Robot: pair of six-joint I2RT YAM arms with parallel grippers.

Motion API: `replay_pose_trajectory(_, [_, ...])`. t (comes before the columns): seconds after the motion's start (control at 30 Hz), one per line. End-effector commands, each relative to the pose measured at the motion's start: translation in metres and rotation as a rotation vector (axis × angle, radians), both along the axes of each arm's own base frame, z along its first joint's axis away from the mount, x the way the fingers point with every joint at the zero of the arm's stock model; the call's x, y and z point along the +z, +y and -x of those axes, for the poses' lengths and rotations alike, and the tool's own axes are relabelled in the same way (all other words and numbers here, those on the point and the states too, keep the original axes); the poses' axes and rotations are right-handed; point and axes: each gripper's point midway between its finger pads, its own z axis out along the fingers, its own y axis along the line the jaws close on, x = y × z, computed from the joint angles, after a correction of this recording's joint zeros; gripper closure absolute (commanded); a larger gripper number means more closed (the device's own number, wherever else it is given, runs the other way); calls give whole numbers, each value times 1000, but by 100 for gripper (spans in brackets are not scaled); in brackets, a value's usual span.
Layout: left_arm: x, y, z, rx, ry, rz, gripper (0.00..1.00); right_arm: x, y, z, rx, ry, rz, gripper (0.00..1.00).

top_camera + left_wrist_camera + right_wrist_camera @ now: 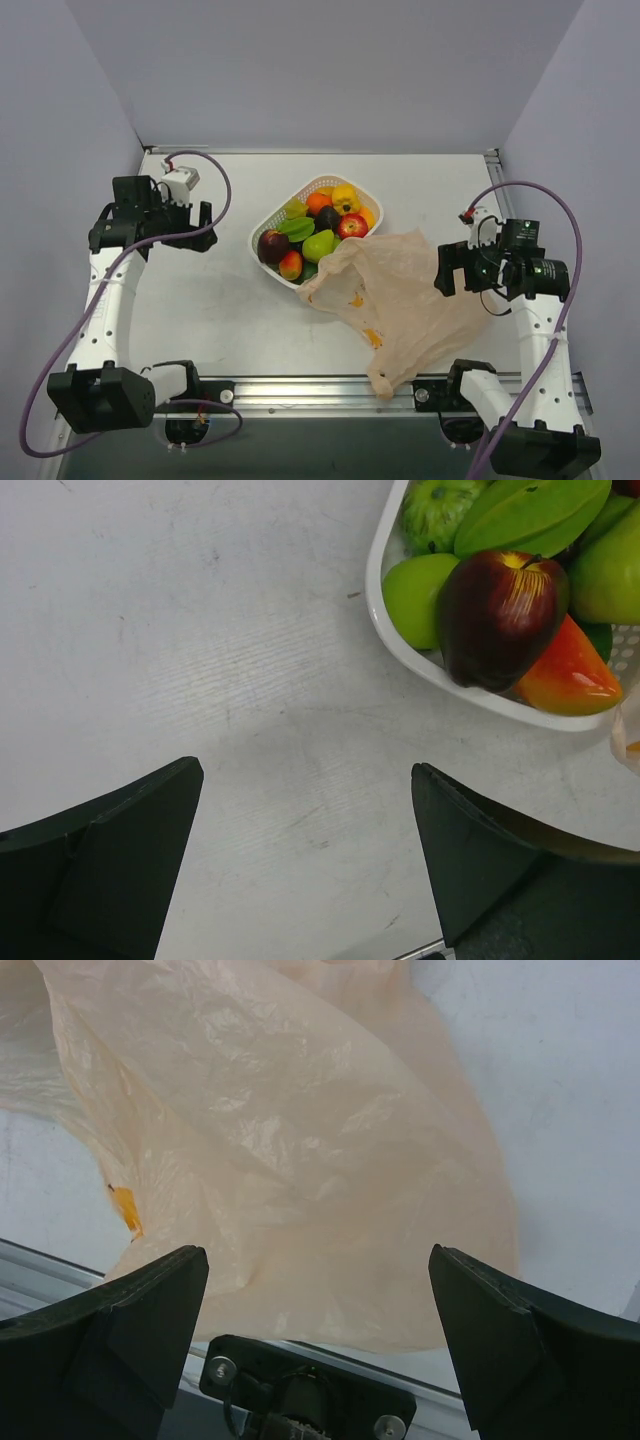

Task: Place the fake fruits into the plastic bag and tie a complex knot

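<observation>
Left gripper (305, 770) is hanging wide open, empty, at nine o'clock of the fake fruits (318, 228) in their basket (270, 213); right gripper (318, 1250), likewise, is hovering over the plastic bag (400, 290)

We see a robotics lab cell: plain grey walls (320, 70) rise beyond two rail-mounted arms (100, 300), white table (200, 300) beneath them.

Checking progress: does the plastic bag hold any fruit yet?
Apparently empty: the plastic bag lies limp and flat; the fake fruits sit in the white basket.
</observation>
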Motion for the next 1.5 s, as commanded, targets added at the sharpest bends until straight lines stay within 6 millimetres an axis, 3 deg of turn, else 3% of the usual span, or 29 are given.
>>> replay_pose_trajectory(0.0, [32,0,-31,-32,-127,-37,3,-6,-3,1,9,44,25,0])
replay_pose_trajectory(0.03, [27,-1,-39,-41,-105,-41,3,-7,-3,1,10,57,27,0])
replay_pose_trajectory(0.07, [39,-2,-48,-51,-132,-42,3,-11,-4,4,11,90,28,0])
replay_pose_trajectory(0.17, [36,-16,-67,-128,-119,-31,3,-16,-2,6,28,131,19,0])
replay_pose_trajectory(0.2, [45,-19,-76,-140,-140,-38,2,-17,-2,6,28,138,18,0])
replay_pose_trajectory(0.23, [35,-20,-86,-146,-110,-44,3,-18,-2,7,25,145,19,0])
replay_pose_trajectory(0.27, [31,-37,-90,-190,-101,-43,2,-19,-2,8,25,153,19,0])
replay_pose_trajectory(0.3, [38,-41,-98,-202,-120,-47,3,-20,-2,8,24,155,21,0])
replay_pose_trajectory(0.33, [24,-45,-108,-219,-88,-47,3,-21,-4,8,22,159,27,0])
replay_pose_trajectory(0.4, [17,-60,-119,-252,-71,-43,5,-20,-5,9,25,159,38,0])
replay_pose_trajectory(0.57, [-16,-85,-168,-254,9,5,20,-21,-10,13,19,191,67,0])
replay_pose_trajectory(0.6, [-33,-91,-177,-259,46,19,23,-20,-11,13,16,192,71,0])
replay_pose_trajectory(0.67, [-31,-103,-189,-275,43,62,26,-20,-12,15,15,198,77,0])
replay_pose_trajectory(0.7, [-46,-107,-195,-276,77,80,28,-19,-13,15,17,198,82,0])
replay_pose_trajectory(0.77, [-42,-121,-201,-303,84,154,32,-19,-13,16,20,204,89,0])
replay_pose_trajectory(0.8, [-55,-125,-203,-308,117,171,34,-21,-15,18,21,211,94,0])
replay_pose_trajectory(0.87, [-55,-135,-205,-332,124,211,35,-23,-17,19,24,223,107,0])
replay_pose_trajectory(1.07, [-73,-153,-196,-402,169,245,36,-29,-20,24,27,240,126,0])
replay_pose_trajectory(1.47, [-127,-161,-179,-424,261,116,43,-34,-19,26,41,260,124,0])
